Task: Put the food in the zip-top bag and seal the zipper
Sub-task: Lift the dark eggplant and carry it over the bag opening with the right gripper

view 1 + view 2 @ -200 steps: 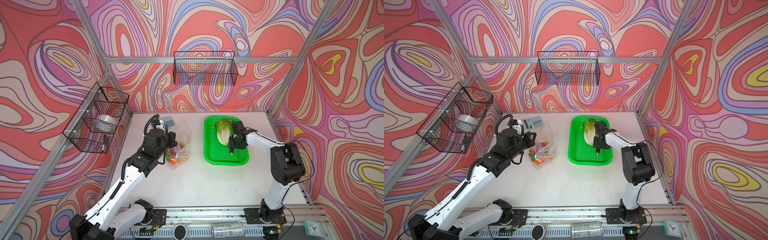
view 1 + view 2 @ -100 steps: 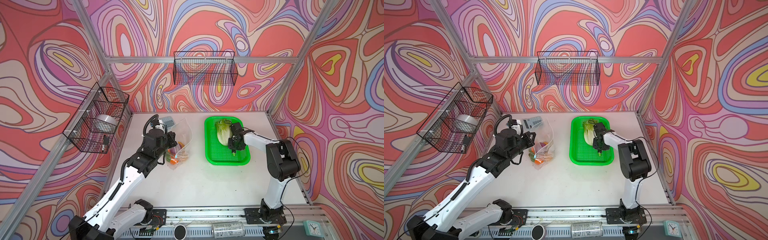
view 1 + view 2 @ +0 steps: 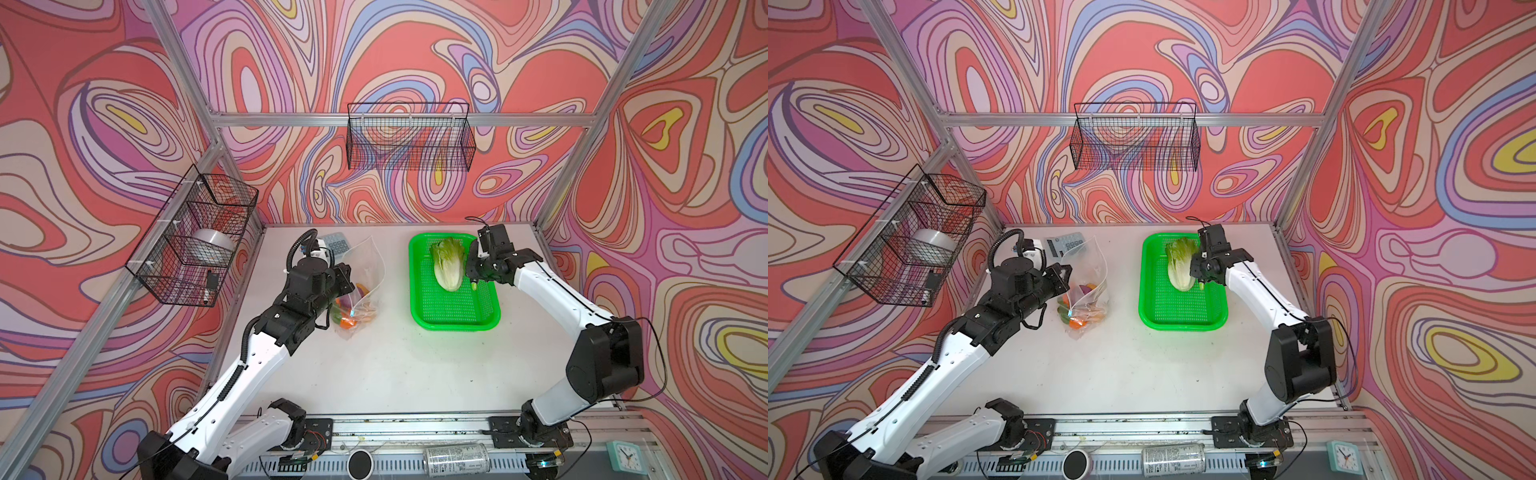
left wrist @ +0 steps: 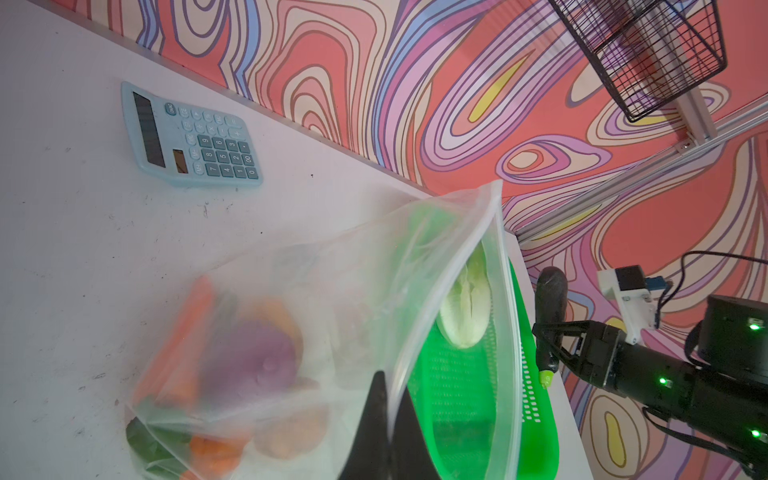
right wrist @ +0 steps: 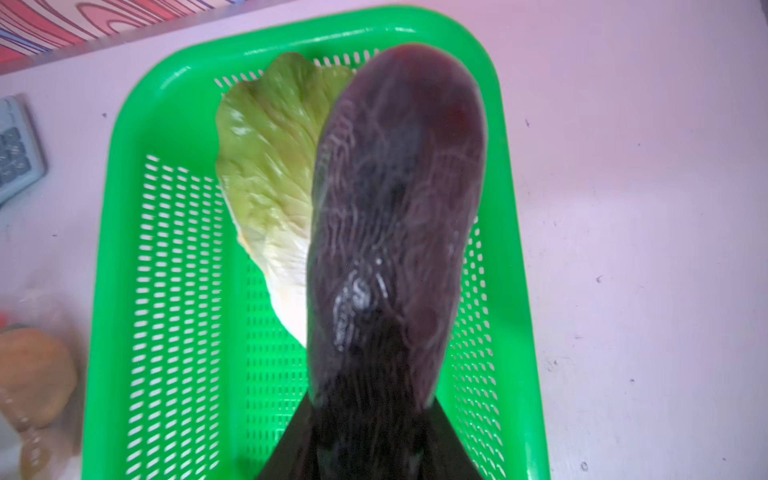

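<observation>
1. Pinched one lip of the bag [image 3: 370, 266] in the left end effector [image 4: 388, 386], clenched tight, propping the mouth open above the table [image 3: 395, 365].
2. Saw onion [image 4: 249, 357], carrot [image 4: 183, 340] and other food [image 3: 348, 322] already down in the bag's bottom.
3. Found the zipper [image 4: 508, 332] unsealed, tracks bowed apart, leaving a gap facing the basket [image 3: 414, 291].
4. Judged the step in hand as carrying the eggplant [image 5: 395, 208] across to that gap. Needed the pinched lip held high and taut, the thin film being likely to sag shut if slackened.
5. Grasped the eggplant in the right end effector [image 3: 477, 272] near the stem, fat end toward the back wall, over the basket's right side.
6. Hung it just beside the cabbage [image 3: 446, 266]; could not tell whether touching or apart.
7. Called for raising it clear of the basket rim first, then crossing straight toward the mouth, tilted to enter end-on rather than broadside.
8. Called for letting go only with most of the length inside, well off the left end effector, to avoid tugging the film loose.
9. Favoured setting it to one side of the pile, saving room for the cabbage, the bulkiest piece and not yet bagged.
10. Had no need of the calculator [image 4: 191, 137] at the table's far edge, behind the bag.
</observation>
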`<state>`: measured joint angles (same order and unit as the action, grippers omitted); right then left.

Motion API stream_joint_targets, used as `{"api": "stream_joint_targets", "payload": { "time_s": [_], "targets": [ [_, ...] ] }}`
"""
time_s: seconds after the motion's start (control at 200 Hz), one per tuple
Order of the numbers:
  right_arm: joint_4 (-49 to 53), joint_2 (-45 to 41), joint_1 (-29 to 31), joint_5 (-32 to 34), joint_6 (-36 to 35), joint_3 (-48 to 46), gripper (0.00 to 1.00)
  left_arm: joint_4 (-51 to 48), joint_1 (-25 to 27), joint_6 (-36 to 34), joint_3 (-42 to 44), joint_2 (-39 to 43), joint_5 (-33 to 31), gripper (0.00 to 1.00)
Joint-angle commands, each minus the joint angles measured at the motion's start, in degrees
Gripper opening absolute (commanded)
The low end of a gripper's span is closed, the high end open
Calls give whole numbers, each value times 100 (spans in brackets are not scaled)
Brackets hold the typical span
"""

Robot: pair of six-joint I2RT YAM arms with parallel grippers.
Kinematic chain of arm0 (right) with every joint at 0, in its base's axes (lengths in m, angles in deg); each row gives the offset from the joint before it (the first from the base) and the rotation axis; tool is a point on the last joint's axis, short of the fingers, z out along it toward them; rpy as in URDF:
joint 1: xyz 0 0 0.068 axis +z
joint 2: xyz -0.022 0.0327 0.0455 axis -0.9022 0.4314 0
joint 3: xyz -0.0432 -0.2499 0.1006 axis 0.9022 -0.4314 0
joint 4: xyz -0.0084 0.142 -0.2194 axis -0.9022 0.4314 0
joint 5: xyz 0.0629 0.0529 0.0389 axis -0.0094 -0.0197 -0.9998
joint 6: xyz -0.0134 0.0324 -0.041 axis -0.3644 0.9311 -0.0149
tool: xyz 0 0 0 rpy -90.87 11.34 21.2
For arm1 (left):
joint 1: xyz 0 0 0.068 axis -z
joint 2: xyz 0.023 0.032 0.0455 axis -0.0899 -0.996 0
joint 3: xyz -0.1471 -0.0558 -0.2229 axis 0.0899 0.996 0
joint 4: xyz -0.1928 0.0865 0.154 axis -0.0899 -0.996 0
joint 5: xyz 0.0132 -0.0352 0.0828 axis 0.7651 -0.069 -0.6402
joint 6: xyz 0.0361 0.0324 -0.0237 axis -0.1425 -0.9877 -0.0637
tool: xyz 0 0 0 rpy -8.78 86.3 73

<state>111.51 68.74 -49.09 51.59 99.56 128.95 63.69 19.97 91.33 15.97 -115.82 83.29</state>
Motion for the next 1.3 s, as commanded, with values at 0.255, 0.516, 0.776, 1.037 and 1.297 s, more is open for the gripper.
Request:
{"api": "stream_joint_targets", "payload": {
  "time_s": [0.255, 0.516, 0.776, 1.037, 1.297],
  "targets": [
    [-175, -304, 1328, -202, 55, 1492, 25, 86, -15, 22, -33, 13, -10, 0],
    [-1031, 113, 2313, -514, 260, 2124, 25, 91, -17, -13, -9, 101, -39, 0],
    [-1772, 462, 2962, -620, 238, 2232, 25, 73, -21, -62, -92, 41, -146, 0],
    [-2590, 633, 3497, -546, 176, 1816, 24, 200, -25, 22, -59, 15, -180, 0],
    [-3401, 840, 3932, 340, 26, 1071, 24, 165, -25, -14, -143, 14, -216, 0]
  ]
}}
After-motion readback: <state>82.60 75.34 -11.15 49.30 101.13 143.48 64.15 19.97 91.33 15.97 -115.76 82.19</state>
